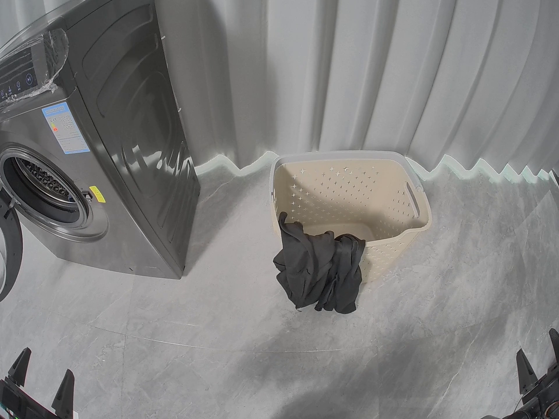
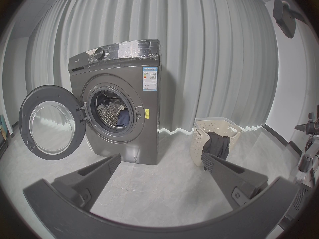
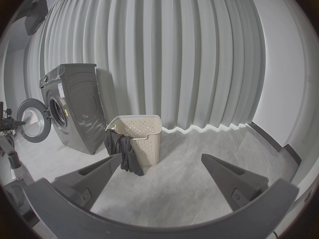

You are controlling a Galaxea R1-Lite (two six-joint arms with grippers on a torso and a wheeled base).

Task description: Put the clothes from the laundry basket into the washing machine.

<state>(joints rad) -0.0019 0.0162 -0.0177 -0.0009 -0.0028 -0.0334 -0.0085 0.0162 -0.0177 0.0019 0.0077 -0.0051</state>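
Dark grey garment [image 1: 317, 266] hangs over the beige perforated plastic laundry basket [image 1: 338, 156] rim. The grey front-load washing machine [image 1: 134, 117] has its door open. Left gripper [image 2: 160, 158] and right gripper [image 3: 161, 158] are both spread wide, holding nothing.

Grey marbled floor [image 1: 233, 350] before me, washing machine [image 1: 134, 135] standing on it (door swung open), laundry basket [image 1: 349, 196] set nearby.

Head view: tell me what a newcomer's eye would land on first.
The dark garment stands out most, draped over the near rim of the cream laundry basket and hanging down its outside. To the basket's left stands the grey washing machine, its round door swung open.
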